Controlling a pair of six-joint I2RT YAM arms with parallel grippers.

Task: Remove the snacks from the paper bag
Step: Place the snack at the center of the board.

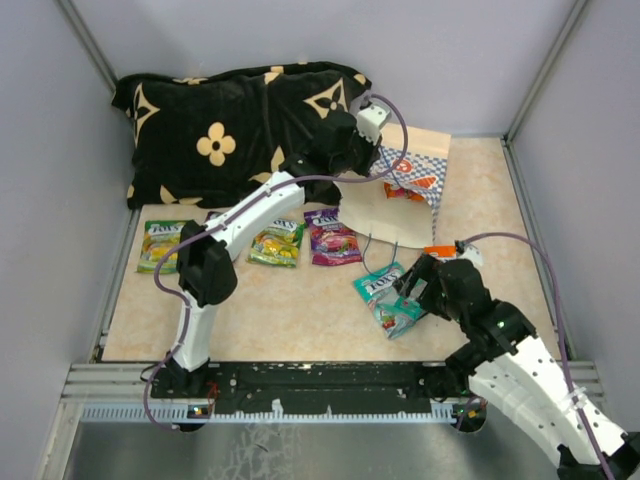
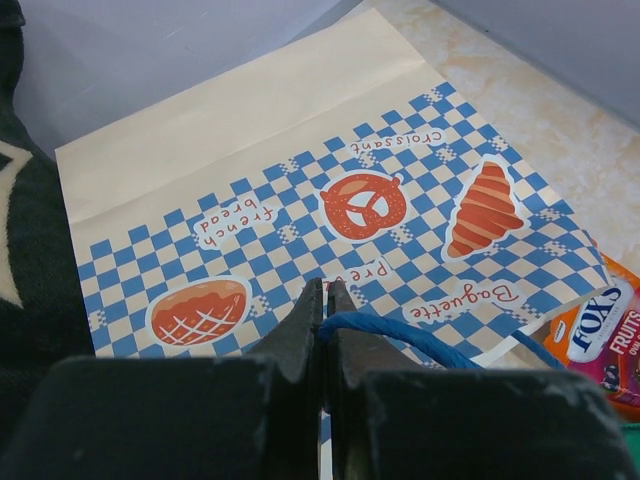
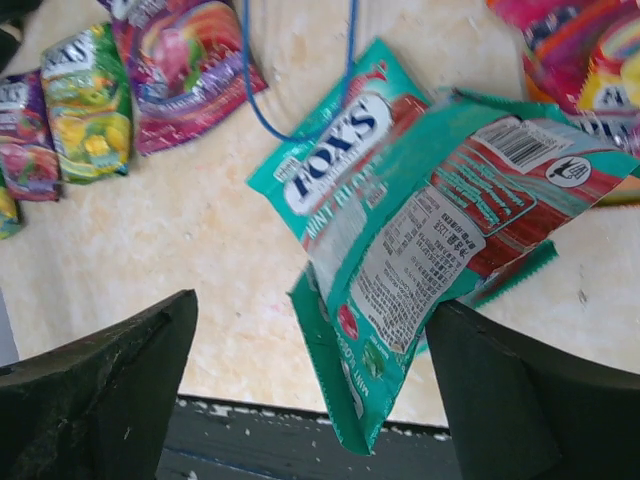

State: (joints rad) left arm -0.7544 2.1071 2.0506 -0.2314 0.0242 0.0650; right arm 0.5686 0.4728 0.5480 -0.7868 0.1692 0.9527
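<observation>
The paper bag (image 1: 418, 172) sits at the back right of the worktop (image 1: 300, 310), tipped rather than upright, just beside the right end of the black cushion (image 1: 230, 130). In the left wrist view, its blue-and-white checkered side carries orange bakery drawings. The handwritten-style labels appear upside down: "Croissant", "french bread", "Baguette" and a partly hidden "Pre…". A plain cream band runs along the bag's far edge. The left jaws are pressed together on the bag's thin blue cord handle (image 2: 400, 335), a twisted string running off to the right. At the bag's mouth lies a glossy orange packet (image 2: 600, 340) printed "FOX'S FRUITS". The right jaws stand wide apart above the worktop's front right. Between them lies a teal packet (image 3: 335, 165) reading "FOX'S" and "MINT", with a second teal packet (image 3: 450, 235) across it, back up. That back shows a barcode and small nutrition print; whether its crinkled edge touches a finger cannot be told. Further snacks lie flat in a row in front of the cushion: a green packet (image 1: 163, 245), a yellow-green packet (image 1: 277, 243) and a magenta packet (image 1: 333, 238), each with white "FOX'S" lettering. The worktop is smooth beige with a marbled look and is closed in by grey wall panels at the back and both sides. Bare room shows in front of the row toward the near metal rail (image 1: 300, 378), and along the right wall beside the bag.
</observation>
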